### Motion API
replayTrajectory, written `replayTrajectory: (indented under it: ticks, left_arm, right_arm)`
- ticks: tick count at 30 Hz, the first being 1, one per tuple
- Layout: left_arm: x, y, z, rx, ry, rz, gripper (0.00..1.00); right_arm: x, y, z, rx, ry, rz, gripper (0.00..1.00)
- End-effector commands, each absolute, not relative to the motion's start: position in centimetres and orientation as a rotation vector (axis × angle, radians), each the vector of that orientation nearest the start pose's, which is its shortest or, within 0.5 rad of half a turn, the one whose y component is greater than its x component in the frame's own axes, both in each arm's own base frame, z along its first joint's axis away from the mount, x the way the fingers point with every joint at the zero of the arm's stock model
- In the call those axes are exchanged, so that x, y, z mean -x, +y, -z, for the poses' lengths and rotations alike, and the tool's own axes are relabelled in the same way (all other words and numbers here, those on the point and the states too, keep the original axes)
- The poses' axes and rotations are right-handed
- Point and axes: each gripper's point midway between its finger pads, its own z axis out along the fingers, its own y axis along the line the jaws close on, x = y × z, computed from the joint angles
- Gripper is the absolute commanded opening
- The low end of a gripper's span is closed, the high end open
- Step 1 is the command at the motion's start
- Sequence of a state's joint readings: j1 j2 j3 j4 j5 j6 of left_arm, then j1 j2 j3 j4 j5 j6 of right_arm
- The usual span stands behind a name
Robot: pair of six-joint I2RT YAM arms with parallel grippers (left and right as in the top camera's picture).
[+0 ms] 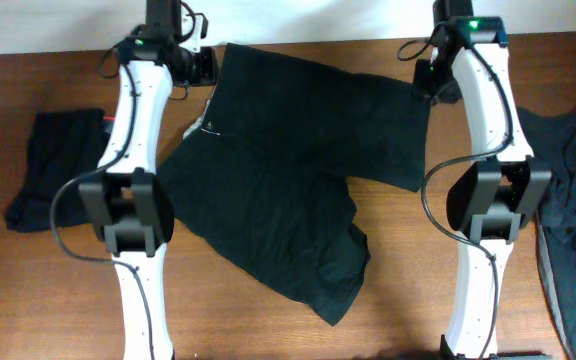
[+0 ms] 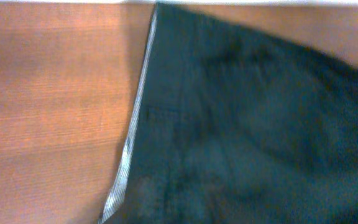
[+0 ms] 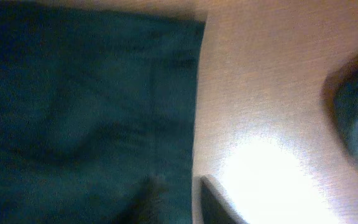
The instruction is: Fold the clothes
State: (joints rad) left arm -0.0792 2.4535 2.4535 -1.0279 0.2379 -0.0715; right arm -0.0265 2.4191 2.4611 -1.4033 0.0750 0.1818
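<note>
Wide black shorts [image 1: 288, 170] lie spread across the wooden table, one leg reaching toward the front. Their pale waistband strip [image 2: 132, 143] runs down the left wrist view beside the dark cloth [image 2: 247, 124]. My left gripper [image 1: 204, 66] hovers at the shorts' far left corner; its fingers do not show in its own view. My right gripper [image 1: 426, 80] is over the far right corner. In the right wrist view a blurred finger [image 3: 215, 204] shows beside the straight edge of the shorts [image 3: 86, 106], which lie flat. A second dark garment [image 1: 53, 165] lies folded at the left.
A heap of dark grey cloth [image 1: 573, 200] covers the table's right end, and it shows at the right edge of the right wrist view [image 3: 356, 118]. The table's far edge runs just behind both grippers. Both white arms reach in from the front.
</note>
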Motion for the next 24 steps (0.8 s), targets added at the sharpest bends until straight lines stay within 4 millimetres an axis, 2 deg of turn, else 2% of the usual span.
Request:
replayTrajectory:
  ticks: [1,4,6,10,15,19,24]
  left_arm:
    - [-56.6,-8.6,-16.8,-0.116,2.612,0.356,0.00]
    - [-53.7,-8.4,-14.0,-0.097,2.773,0.357,0.00]
    - [-52.4,-7.8,-12.4,-0.080,2.854,0.314,0.00]
    - [-51.1,-6.1,-9.4,-0.055,2.957,0.182,0.00]
    - [-49.7,-5.7,-6.9,-0.048,3.029,0.159,0.00]
    - [-49.7,-5.5,-5.0,-0.046,3.039,0.134,0.00]
    - [-48.6,-5.3,-2.9,-0.041,3.085,0.131,0.00]
  right_arm:
    - [-48.9,-1.1,-14.2,-0.302,2.952,-0.073,0.04]
    - [-46.0,-0.6,-13.0,-0.319,3.080,-0.094,0.04]
    - [-45.0,-0.6,-11.9,-0.326,3.134,-0.089,0.04]
    - [-44.4,-0.5,-9.1,-0.333,3.181,-0.092,0.04]
    - [-43.1,0.2,-4.7,-0.345,3.247,-0.148,0.04]
    - [-43.1,-0.1,-1.8,-0.340,3.238,-0.140,0.04]
    - [-44.7,-2.0,-1.1,-0.346,3.163,-0.086,0.04]
